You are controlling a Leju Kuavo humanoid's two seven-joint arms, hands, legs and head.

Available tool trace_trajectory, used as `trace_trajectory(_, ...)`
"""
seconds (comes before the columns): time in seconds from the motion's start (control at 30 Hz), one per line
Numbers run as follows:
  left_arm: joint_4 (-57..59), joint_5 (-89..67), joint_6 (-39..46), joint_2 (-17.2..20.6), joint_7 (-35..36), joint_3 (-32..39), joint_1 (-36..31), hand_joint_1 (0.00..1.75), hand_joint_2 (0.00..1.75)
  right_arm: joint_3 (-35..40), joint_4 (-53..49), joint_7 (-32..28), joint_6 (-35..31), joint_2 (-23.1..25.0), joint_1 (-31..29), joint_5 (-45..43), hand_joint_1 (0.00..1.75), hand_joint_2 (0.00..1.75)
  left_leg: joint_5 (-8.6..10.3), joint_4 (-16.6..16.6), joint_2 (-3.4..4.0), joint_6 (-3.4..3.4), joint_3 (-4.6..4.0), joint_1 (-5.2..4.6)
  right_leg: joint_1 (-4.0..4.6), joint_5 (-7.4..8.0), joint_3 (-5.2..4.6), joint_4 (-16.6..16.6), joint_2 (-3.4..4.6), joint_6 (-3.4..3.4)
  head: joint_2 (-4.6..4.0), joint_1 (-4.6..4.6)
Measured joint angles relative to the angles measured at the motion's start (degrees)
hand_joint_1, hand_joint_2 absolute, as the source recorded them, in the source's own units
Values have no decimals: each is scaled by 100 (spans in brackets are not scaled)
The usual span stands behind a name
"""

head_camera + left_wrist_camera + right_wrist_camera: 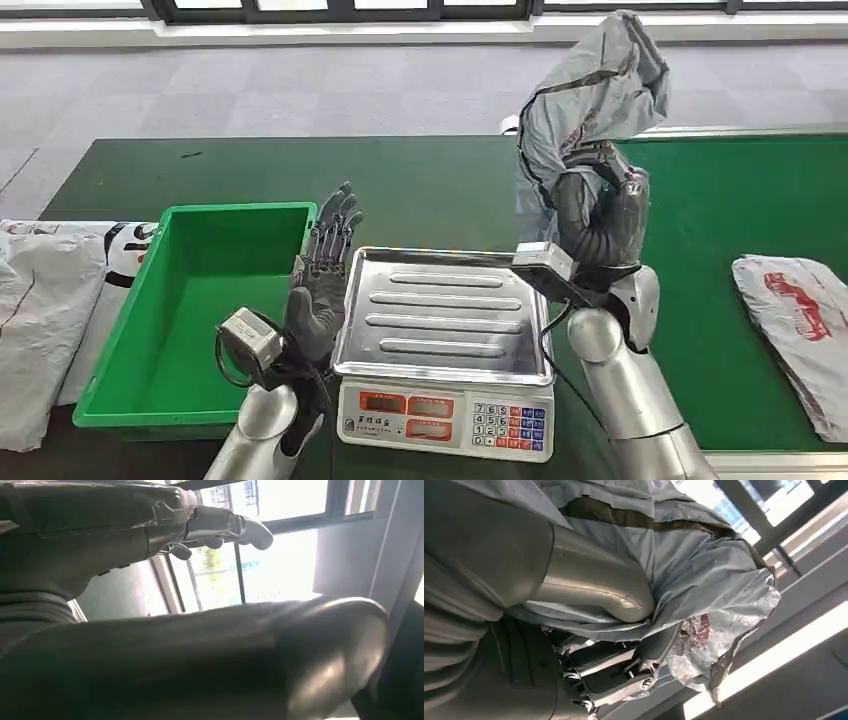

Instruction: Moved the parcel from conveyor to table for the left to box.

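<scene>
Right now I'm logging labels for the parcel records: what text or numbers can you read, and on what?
None can be read.
Scale: keypad and displays too small.
Held parcel: red print, blurred.
Parcel on belt: red print, unreadable.
Left bags: dark marks, unreadable.

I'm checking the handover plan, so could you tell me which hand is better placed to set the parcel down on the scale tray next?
The right hand: it already grips the grey parcel, raised just beyond the scale tray. The left hand is empty, fingers apart, beside the green bin.

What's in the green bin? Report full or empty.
Empty: the green bin shows only bare floor and walls. The grey parcel is aloft in the right hand.
</scene>
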Motion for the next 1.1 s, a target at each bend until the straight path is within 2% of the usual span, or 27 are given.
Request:
trace_trajectory(0.83, 59, 0, -2, 0, 0, -4, -32, 0, 0, 254, 68, 85, -11, 39, -67, -116, 175, 175, 0, 0, 1, 0, 0, 0, 0, 0, 0, 0, 0, 0, 0, 0)
trace_trajectory(1.1, 39, 4, 48, 0, 2, -11, -66, 0, 0, 752, 816, 295, 669, 164, -198, -1032, 175, 175, 1, 0, 3, -1, 2, 2, 2, 0, 1, 0, 1, 0, 0, 0)
